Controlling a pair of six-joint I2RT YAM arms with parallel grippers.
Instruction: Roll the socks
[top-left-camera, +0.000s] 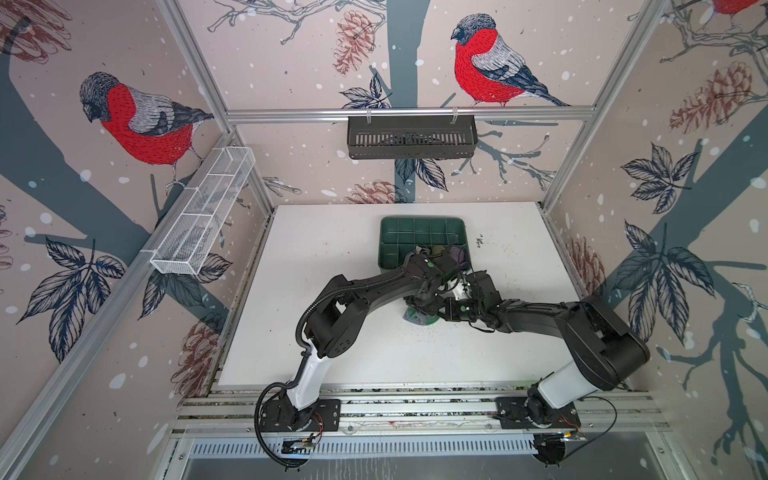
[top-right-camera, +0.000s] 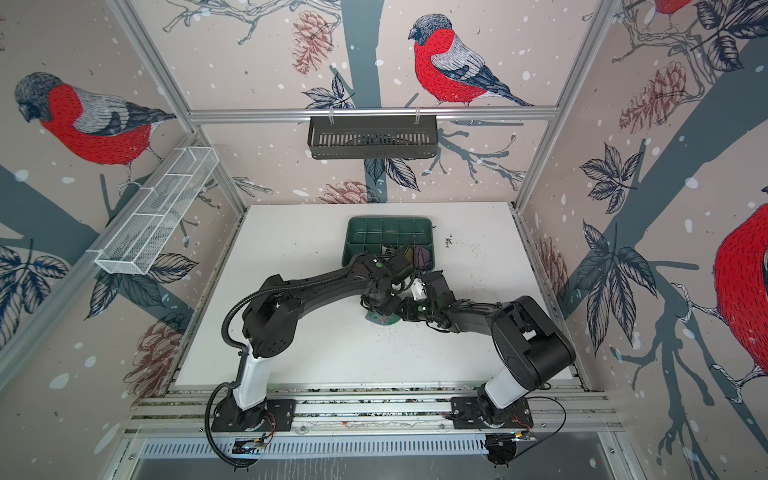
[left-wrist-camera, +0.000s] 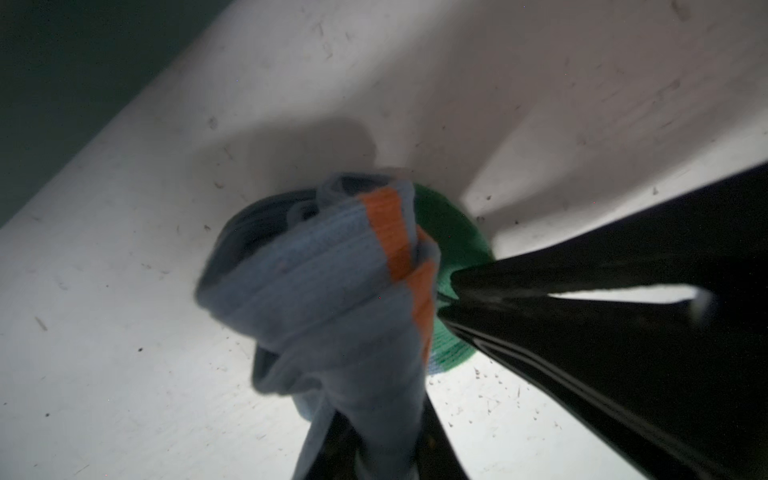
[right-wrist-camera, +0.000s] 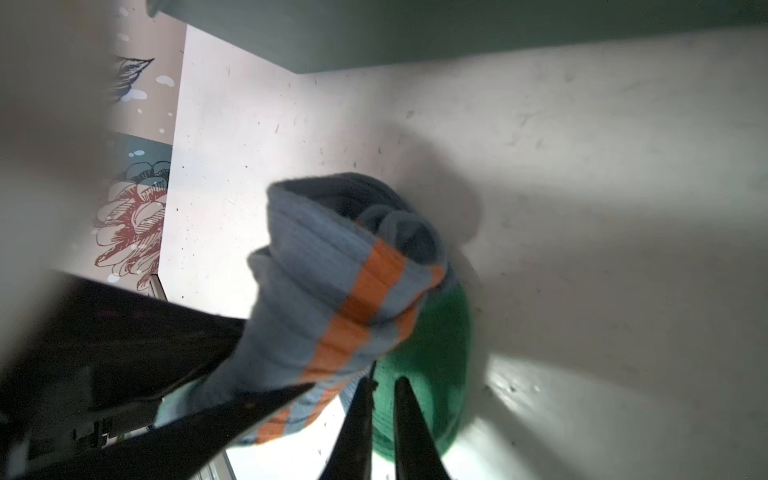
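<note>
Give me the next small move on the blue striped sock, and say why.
Probably the left gripper should draw the cuff further over the bundle, with the right gripper bracing the green toe. The light blue sock is bunched up, its striped cuff is clamped by the left gripper, and its toe is not yet covered.

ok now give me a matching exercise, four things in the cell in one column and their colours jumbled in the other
Things:
1. bunched sock
2. tray on the table
3. wire basket on the side wall
4. slotted basket on the back rail

Colours:
a. white
b. dark green
c. light blue with orange stripes
d. black

Pairs: 1-c, 2-b, 3-a, 4-d
</note>
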